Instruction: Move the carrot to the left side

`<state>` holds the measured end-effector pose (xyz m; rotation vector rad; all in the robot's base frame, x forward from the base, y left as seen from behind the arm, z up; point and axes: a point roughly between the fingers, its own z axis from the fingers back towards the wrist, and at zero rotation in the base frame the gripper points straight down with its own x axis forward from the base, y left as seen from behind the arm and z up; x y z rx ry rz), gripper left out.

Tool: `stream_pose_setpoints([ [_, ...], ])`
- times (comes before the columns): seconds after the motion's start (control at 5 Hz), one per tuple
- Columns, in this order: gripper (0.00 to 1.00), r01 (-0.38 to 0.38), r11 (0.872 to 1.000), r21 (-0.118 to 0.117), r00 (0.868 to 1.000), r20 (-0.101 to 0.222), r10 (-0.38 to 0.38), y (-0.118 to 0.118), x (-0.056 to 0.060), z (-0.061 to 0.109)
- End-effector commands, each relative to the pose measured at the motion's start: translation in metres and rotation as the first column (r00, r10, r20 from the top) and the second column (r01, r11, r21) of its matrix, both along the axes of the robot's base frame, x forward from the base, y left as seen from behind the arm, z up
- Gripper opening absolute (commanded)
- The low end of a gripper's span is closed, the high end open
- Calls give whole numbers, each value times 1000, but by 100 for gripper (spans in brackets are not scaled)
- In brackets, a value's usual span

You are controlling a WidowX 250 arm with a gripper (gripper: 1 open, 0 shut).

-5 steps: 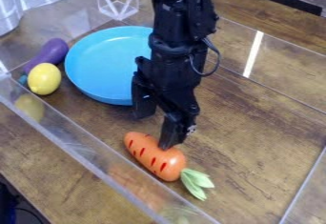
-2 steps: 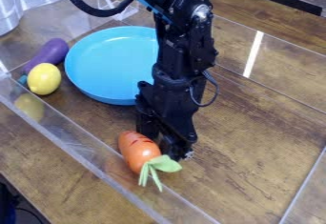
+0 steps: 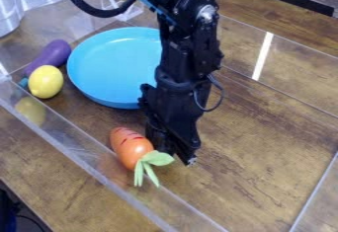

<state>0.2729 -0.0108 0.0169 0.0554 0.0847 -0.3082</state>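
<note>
Table (image 3: 284, 98) of dark wood lies under everything, with the blue plate (image 3: 99, 63) up and left of the jaws. Gripper (image 3: 175, 149) points straight down, jaws drawn together. The carrot (image 3: 130, 147) lies just left of them, its green top touching the fingertips.
</note>
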Motion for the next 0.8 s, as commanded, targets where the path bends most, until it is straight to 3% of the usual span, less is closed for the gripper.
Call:
stream_pose_setpoints([
  [0.0,0,-18,1000,-3,1000,22,18,7,1,8],
  [0.6,0,-16,1000,-6,1000,19,16,11,-5,12],
])
